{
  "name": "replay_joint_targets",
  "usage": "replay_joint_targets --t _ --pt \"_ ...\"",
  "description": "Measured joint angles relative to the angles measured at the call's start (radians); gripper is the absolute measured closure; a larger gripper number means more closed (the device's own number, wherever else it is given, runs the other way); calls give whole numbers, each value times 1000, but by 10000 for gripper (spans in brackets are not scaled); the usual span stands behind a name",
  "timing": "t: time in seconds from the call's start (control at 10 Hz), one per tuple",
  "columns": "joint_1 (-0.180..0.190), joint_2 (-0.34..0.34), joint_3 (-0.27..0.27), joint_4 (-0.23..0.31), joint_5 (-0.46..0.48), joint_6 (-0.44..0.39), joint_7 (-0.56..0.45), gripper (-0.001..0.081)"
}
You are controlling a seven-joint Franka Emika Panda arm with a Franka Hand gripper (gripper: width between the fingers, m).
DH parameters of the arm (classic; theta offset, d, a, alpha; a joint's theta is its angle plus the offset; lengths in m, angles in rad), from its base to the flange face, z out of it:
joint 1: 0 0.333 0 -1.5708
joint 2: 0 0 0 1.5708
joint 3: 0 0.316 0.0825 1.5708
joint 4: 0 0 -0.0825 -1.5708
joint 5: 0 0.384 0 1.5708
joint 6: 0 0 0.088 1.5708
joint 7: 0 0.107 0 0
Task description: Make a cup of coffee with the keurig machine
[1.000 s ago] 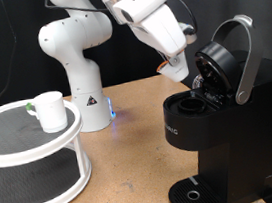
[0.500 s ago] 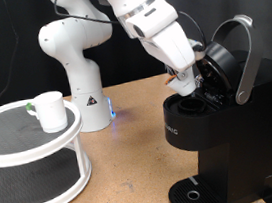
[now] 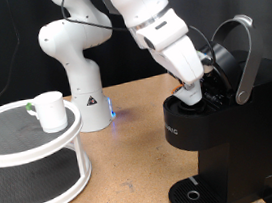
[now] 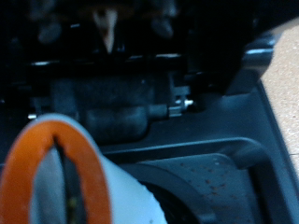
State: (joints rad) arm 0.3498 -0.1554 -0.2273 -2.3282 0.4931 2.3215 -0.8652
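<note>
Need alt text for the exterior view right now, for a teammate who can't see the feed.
The white Franka arm's claw reaches into the open brew chamber of the black keurig machine, whose lid handle is raised. At the exterior view's left, the white cup stands on the top tier of a round white stand.

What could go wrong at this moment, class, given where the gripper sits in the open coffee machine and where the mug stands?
1. The gripper is down in the pod chamber of the keurig machine, beneath its raised lid; a tilted move could knock that lid.
2. The wrist view shows an orange-rimmed white pod close to the camera above the chamber; it may seat crooked.
3. The cup stands on the white tiered stand, not on the drip base.
</note>
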Motion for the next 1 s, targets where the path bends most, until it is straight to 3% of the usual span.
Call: replay_joint_targets --t 0.9,1.0 --pt "0 54 7 34 -43 -5 43 706" --pt "0 57 7 33 -43 -6 44 559"
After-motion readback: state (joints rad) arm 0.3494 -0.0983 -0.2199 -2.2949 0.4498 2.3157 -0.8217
